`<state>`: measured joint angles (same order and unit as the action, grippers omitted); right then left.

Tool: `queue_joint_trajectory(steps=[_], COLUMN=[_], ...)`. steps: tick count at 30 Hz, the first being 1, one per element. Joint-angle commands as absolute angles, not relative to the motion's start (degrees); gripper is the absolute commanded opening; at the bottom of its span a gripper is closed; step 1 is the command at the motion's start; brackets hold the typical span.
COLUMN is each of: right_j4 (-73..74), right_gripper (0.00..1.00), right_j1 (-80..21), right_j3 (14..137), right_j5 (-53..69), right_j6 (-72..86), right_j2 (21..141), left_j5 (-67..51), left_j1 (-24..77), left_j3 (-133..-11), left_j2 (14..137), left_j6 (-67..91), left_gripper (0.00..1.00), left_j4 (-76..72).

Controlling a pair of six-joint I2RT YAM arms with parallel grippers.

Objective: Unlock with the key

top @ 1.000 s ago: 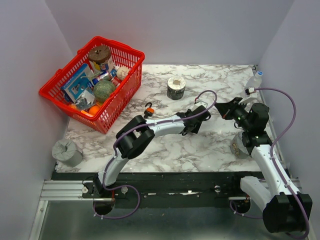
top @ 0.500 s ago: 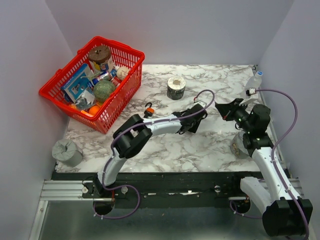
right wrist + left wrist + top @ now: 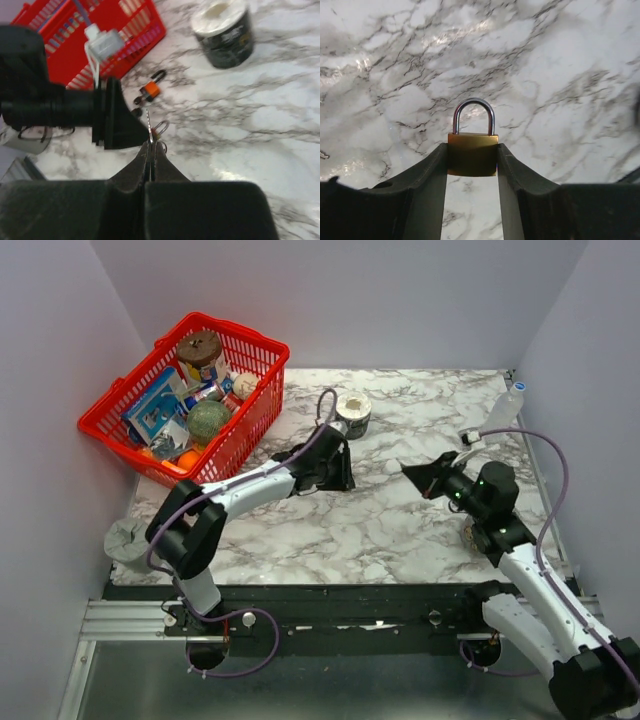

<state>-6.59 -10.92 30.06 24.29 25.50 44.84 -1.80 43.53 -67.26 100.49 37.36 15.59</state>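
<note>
My left gripper is shut on the small brass padlock, gripping its body by both sides above the marble table, with the silver shackle pointing away. In the top view the left gripper is near the table's middle, with my right gripper a short gap to its right, pointing at it. My right gripper is shut on the key. Only the thin silvery blade sticks out past the fingertips and the head is hidden. The padlock's shackle shows just beyond the blade.
An orange-and-black padlock lies on the table behind the left gripper. A black-and-white tub stands at the back. A red basket of items sits at the back left, a grey roll at the front left and a bottle at the right edge.
My left arm has swung left with the brass padlock, from the table's middle right towards the tub. My right gripper has moved left and nearer, following it with the key.
</note>
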Motion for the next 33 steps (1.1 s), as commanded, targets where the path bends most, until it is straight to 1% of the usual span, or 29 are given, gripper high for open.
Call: queue_joint_trajectory(steps=[1, 2, 3, 6, 8, 11, 15, 19, 23, 33], right_j4=[-11.41, -13.77, -17.89, -23.09, -25.04, -27.33, -31.2, -31.99, -34.62, -34.02], right_gripper=[0.01, 0.01, 0.01, 0.01, 0.01, 0.01, 0.01, 0.01, 0.01, 0.01], right_j1=[-22.48, -26.42, -28.11, -35.05, -40.13, -43.32, -45.43, -47.63, -47.99, -48.34], right_j3=[26.64, 25.15, 23.74, 21.27, 21.44, 22.76, 25.21, 26.72, 27.07, 30.41], right_j5=[13.29, 10.23, 8.98, 2.65, -2.16, -4.13, -4.13, -5.71, -5.98, -8.61], right_j6=[29.7, 32.32, 33.56, 36.65, 36.91, 38.14, 40.25, 41.83, 43.59, 45.7], right_j2=[46.14, 46.23, 46.58, 49.65, 52.89, 56.76, 63.96, 67.58, 69.78, 74.44], left_j5=[-10.63, -10.63, -9.76, -7.74, -9.04, -9.58, -10.2, -9.93, -10.02, -9.84], left_j1=[38.5, 38.06, 37.62, 36.22, 34.46, 33.93, 33.84, 33.84, 33.84, 33.84], left_j3=[-63.03, -61.1, -57.78, -52.58, -51.07, -50.8, -49.22, -49.22, -48.95, -49.22], left_j2=[92.91, 90.29, 88.87, 84.65, 83.07, 82.36, 81.65, 81.47, 81.04, 80.77], left_j6=[48.31, 49.47, 50.53, 53.17, 55.28, 55.63, 56.86, 56.43, 56.6, 56.07], left_gripper=[0.0, 0.0, 0.0, 0.0, 0.0, 0.0, 0.0, 0.0, 0.0, 0.0], left_j4=[6.89, 4.85, 3.44, -0.17, -3.33, -3.87, -5.01, -4.92, -5.19, -5.1])
